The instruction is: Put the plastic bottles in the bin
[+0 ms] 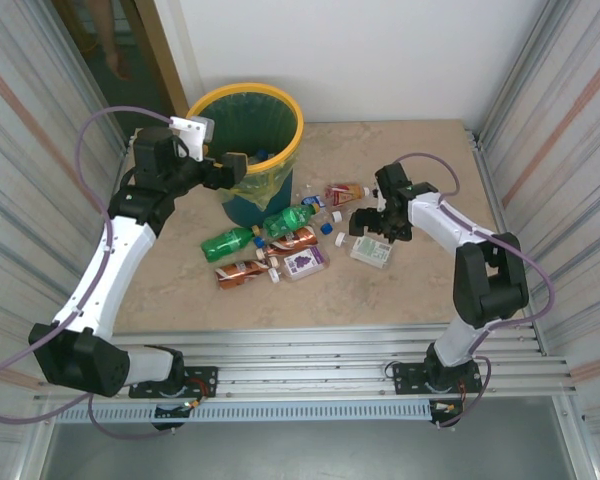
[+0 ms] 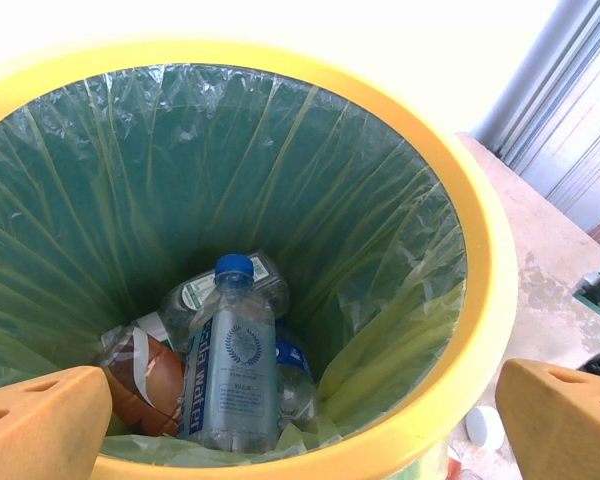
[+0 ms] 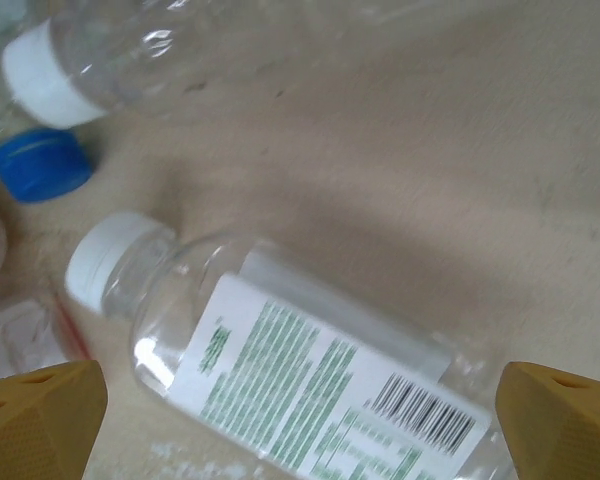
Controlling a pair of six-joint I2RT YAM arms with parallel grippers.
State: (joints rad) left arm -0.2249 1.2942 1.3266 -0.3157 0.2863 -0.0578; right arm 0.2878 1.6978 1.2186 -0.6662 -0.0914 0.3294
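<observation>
Overhead, a round waste bin with a thick yellow rim (image 1: 292, 140) stands at the upper left of a beige marbled table (image 1: 430, 290), with crushed plastic bottles scattered across the middle of the frame just beside and below it. The left gripper (image 2: 300, 415) hangs over the bin's mouth, its orange fingers (image 2: 40, 425) spread wide and nothing between them. Its wrist camera looks down the translucent yellow-green liner (image 2: 130, 190) to bottles at the bottom: a clear water bottle with a blue cap (image 2: 230, 370) on top, a brown-orange bottle (image 2: 145, 380) touching it at lower left, and another clear one partly hidden beneath.

On the table, a green bottle (image 1: 227, 242) and a second green bottle (image 1: 288, 219) lie near the bin's base. A copper-coloured bottle (image 1: 242, 273) and a purple-labelled bottle (image 1: 305, 262) lie below them.

The right gripper (image 3: 300, 420), at centre right of the overhead frame, sits low over a clear bottle with a white cap and green-printed label (image 3: 310, 380), which lies on its side on the table. Its jaws stand wide apart, one at each lower corner of the wrist view, straddling the bottle without closing on it. A blue cap (image 3: 42, 163) and a second clear white-capped bottle (image 3: 130, 50) lie at the upper left of that view.
</observation>
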